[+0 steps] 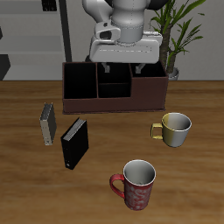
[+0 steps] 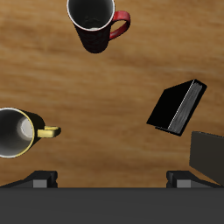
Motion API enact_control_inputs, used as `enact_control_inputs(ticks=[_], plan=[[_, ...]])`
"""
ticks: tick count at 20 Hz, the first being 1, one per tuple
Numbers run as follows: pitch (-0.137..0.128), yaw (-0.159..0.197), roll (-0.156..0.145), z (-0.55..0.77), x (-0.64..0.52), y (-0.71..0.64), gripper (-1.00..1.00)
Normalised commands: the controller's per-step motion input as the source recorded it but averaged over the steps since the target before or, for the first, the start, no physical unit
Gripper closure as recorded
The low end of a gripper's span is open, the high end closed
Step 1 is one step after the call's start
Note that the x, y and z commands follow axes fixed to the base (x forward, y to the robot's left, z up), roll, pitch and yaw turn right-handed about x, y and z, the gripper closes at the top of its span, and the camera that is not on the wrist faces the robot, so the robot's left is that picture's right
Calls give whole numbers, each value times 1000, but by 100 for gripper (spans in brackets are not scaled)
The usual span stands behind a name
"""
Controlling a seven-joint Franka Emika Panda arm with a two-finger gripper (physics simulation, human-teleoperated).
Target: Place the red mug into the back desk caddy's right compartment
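My gripper (image 1: 116, 66) hangs up high over the back desk caddy (image 1: 114, 85), and it holds nothing. In my wrist view I see only the ends of my two fingers (image 2: 41, 179), set far apart, so the gripper looks wide open.

The red mug (image 1: 136, 185) stands upright on the wooden table (image 1: 26, 188), close to the table's front edge and well away from the caddy. Its handle is red and its inside is white.

The caddy sits at the back of the table. Its wide end part, the right compartment (image 1: 79, 85), is black inside; I think nothing is in it, but it is too dark to be sure.

A yellow mug (image 1: 174, 129) stands between the red mug and the caddy, off to one side. A black book (image 1: 74, 143) and a small grey book (image 1: 47, 123) lie in front of the caddy.
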Motion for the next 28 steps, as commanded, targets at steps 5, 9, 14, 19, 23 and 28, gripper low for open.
enact_control_inputs(ticks=[5,9,14,19,23,28], plan=[[-14,-13,-7,70,281,278,-100],[15,-15,12,-42,357,264,-100],[17,-22,12,18,303,252,-100],[13,13,-21,30,292,192,-100],[33,3,-20,43,299,174,-100],[10,-4,-16,84,266,113,-100]])
